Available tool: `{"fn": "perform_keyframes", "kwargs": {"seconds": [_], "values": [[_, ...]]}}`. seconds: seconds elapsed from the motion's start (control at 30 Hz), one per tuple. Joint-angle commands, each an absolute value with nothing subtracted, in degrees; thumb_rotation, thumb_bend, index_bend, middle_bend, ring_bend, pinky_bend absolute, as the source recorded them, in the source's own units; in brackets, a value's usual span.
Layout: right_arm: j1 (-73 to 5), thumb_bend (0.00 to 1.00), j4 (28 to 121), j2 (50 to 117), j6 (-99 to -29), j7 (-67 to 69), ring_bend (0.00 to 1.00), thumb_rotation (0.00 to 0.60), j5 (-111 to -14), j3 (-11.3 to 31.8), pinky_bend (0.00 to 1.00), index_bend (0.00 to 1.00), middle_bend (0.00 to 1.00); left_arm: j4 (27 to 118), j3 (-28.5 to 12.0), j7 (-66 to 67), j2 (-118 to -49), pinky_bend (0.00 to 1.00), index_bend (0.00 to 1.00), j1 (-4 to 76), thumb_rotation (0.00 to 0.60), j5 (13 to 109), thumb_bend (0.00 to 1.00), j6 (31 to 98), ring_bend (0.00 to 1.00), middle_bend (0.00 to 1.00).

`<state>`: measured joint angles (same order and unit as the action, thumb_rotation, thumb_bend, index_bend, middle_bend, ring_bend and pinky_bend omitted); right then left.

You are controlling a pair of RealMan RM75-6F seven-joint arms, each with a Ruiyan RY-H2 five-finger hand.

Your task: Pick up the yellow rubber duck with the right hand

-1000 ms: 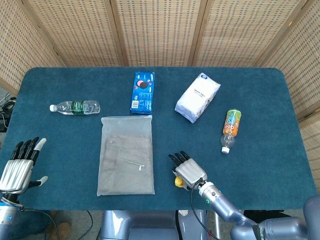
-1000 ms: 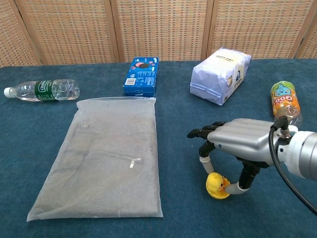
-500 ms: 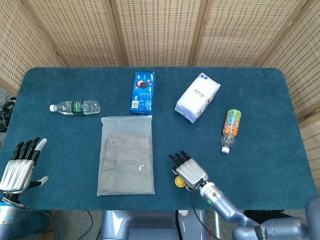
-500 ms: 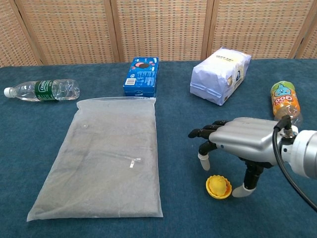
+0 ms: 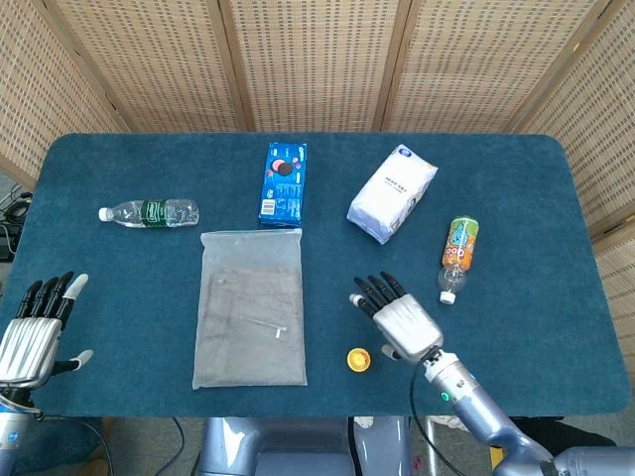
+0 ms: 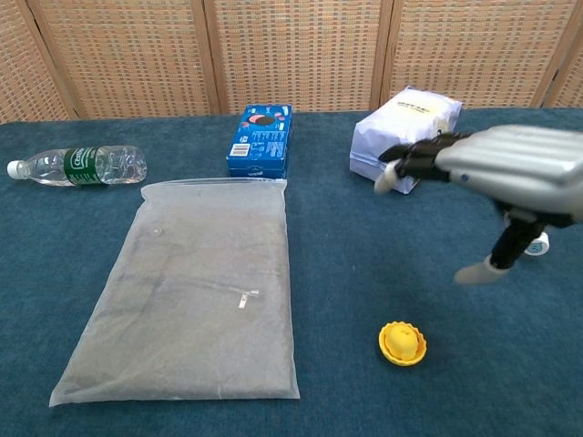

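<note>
The right hand (image 6: pixel 510 173) is lifting up and away to the right from where it was crouched over the yellow rubber duck (image 6: pixel 402 343) a second ago, and the duck is no longer between its fingertips. It is now hanging above the blue bench (image 5: pixel 149 297) with fingers spread and nothing in it. The duck is lying alone on the near part of the bench, just right of the clear plastic bag (image 5: pixel 250 307), and it appears tipped over (only a round yellow shape is showing in both views). That suggests the pinch slipped, so the pick is looking undone and a fresh approach is probably needed. The left hand (image 5: pixel 32 332) is idling at the near left edge, fingers apart, holding nothing.
</note>
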<state>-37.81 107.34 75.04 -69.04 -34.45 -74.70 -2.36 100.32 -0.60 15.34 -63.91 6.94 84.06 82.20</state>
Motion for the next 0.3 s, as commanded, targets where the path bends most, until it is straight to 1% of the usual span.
{"fn": "perform_keyframes", "kwargs": {"seconds": [0.03, 0.17, 0.3], "values": [[-29.56, 0.0, 100.04, 70.3, -79.8, -25.16, 0.0, 0.6, -80.93, -4.02, 0.0, 0.0, 0.0, 100.6, -0.01, 14.83, -63.51, 0.0, 0.0, 6.31, 0.6, 85.66, 0.02, 83.48, 0.0, 0.0], [-24.36, 0.0, 95.61, 69.36, -84.91, -20.26, 0.0, 0.6, -82.1, -5.28, 0.0, 0.0, 0.0, 100.39, 0.32, 14.49, -63.54, 0.0, 0.0, 5.67, 0.6, 87.22, 0.02, 84.99, 0.0, 0.0], [-19.81, 0.0, 93.23, 68.88, -89.59, -15.82, 0.0, 0.6, -82.88, -5.18, 0.0, 0.0, 0.0, 99.91, 0.48, 14.08, -63.74, 0.0, 0.0, 5.46, 0.6, 88.18, 0.02, 85.5, 0.0, 0.0]]}}
